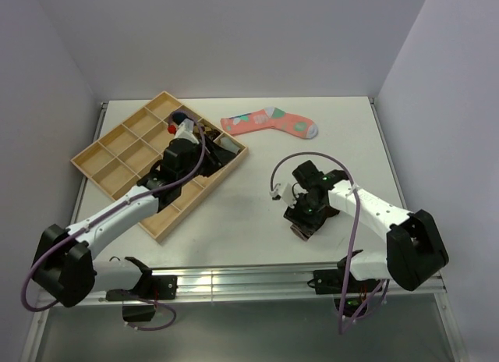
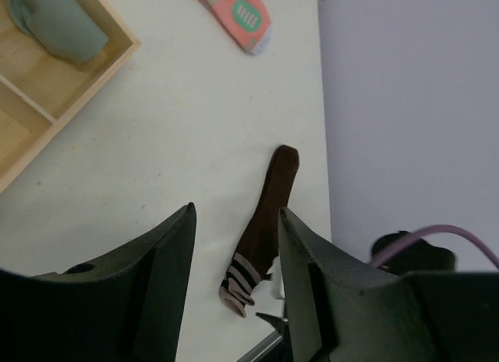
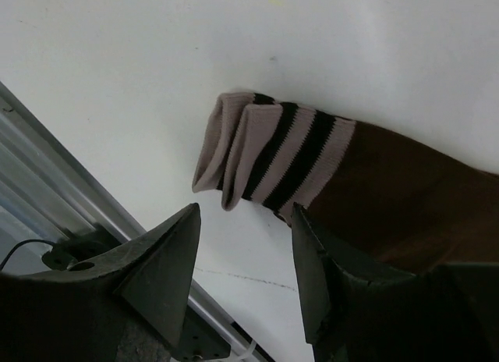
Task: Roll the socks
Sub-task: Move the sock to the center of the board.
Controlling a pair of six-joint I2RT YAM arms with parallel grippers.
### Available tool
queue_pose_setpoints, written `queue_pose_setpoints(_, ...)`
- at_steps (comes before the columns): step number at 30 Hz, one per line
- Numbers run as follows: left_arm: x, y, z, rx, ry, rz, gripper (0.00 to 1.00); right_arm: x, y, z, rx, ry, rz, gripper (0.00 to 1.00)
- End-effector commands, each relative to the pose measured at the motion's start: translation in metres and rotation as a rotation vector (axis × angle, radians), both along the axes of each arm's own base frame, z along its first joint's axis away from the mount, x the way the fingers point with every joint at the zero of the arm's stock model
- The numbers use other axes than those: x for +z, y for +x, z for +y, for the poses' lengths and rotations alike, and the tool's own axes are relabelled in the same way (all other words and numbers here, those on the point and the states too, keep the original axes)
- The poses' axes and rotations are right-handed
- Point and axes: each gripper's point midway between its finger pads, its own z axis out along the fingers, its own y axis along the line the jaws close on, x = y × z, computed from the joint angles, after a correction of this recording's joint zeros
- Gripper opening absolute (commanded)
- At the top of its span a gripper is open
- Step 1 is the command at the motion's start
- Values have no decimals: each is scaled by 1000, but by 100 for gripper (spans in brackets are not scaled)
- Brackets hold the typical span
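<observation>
**Item: sock rolling, first stage. Approach to the cuff, roll not yet begun.**
Left: wooden tray [image 1: 117, 140], grey sock [image 2: 58, 23] in one compartment; left gripper [image 2: 235, 214] above, fingers spread, empty. Centre, far side: coral patterned sock [image 1: 269, 122], flat. Right: brown sock [image 3: 374, 182] unrolled on the table near the front edge; right gripper [image 3: 245, 214] over its striped cuff, fingers spread, gripping nothing. Next, probably: lower, pinch cuff, turn toward toe.

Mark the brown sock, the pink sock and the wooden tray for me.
brown sock [image 3: 390, 192], right wrist view, on the plain brown leg just past the striped cuff.
pink sock [image 1: 269, 122], top view, on its middle.
wooden tray [image 1: 100, 156], top view, on a bare compartment near its left corner.
</observation>
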Motion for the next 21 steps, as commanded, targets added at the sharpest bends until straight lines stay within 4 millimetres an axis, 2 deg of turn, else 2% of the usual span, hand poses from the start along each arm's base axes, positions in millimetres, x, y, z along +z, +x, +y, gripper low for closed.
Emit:
queue_pose_setpoints(1,33,-3,8,20,-41,-87,52,-8,1,4,15,-32,7,58)
queue_pose_setpoints(9,59,-5,29,74,-40,-145,52,-19,-4,10,40,-82,41,58)
queue_pose_setpoints(21,56,0,43,96,-35,-141,52,-31,-11,16,89,-155,58,56)
